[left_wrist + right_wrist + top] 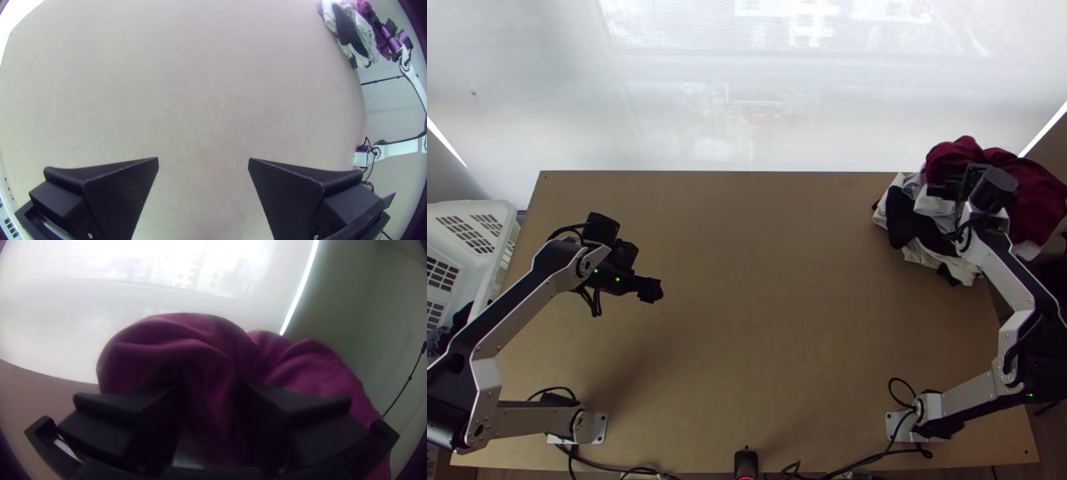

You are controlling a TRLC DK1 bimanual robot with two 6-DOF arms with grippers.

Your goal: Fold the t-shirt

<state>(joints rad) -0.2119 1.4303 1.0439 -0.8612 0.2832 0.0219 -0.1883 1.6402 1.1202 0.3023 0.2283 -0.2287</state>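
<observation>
A dark red cloth (1039,188) lies bunched on top of a pile of clothes at the table's far right corner. My right gripper (943,190) is over the pile, against the red cloth's left part. In the right wrist view, folds of the red cloth (195,344) rise between and beyond the right gripper (209,389), whose fingers stand apart. My left gripper (653,290) hangs above the left half of the table. Seen from its own wrist, the left gripper (203,158) is open over bare wood, holding nothing.
White and black clothes (915,220) lie under the red cloth, partly over the table's right edge. A white basket (487,240) with dark cloth inside stands off the left edge. Cables (875,462) run along the near edge of the table (771,320). A pale screen rises behind it.
</observation>
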